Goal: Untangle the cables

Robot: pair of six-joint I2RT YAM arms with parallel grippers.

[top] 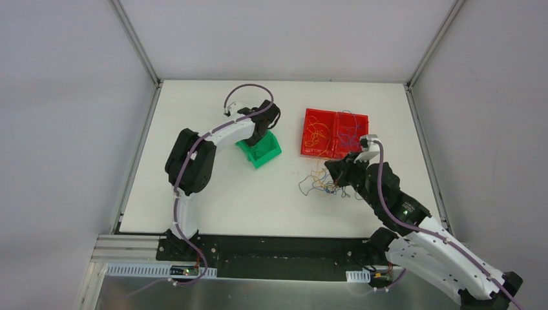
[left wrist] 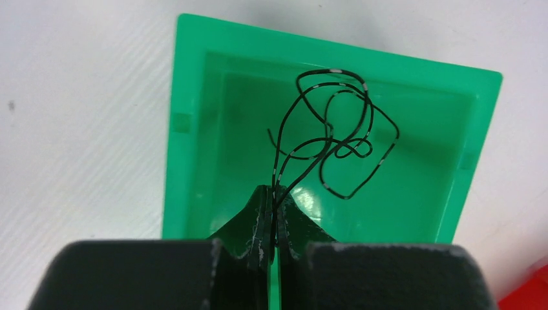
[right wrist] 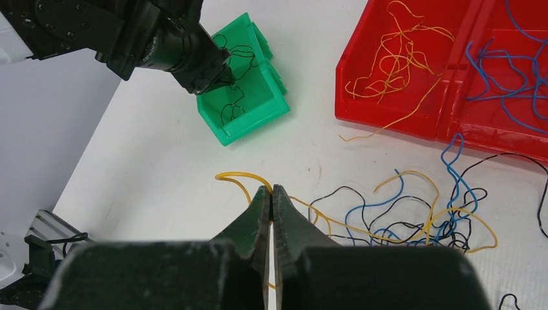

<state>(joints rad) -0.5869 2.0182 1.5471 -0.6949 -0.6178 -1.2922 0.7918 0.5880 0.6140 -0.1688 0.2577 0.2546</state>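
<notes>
yellow cable [right wrist: 240, 174] in right gripper [right wrist: 272, 192]

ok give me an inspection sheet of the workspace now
surface: white tabletop
job's things: tangle of thin orange-yellow, blue and black wires on the table; orange strands and blue strands in separate compartments of a red plastic tray; green plastic bin
clutter: nothing seen
grippers: left gripper shut on a curly black wire over the green bin; right gripper shut on a yellow wire beside the tangle
cables: thick purple cables run along both arms
surroundings: grey enclosure walls
</notes>
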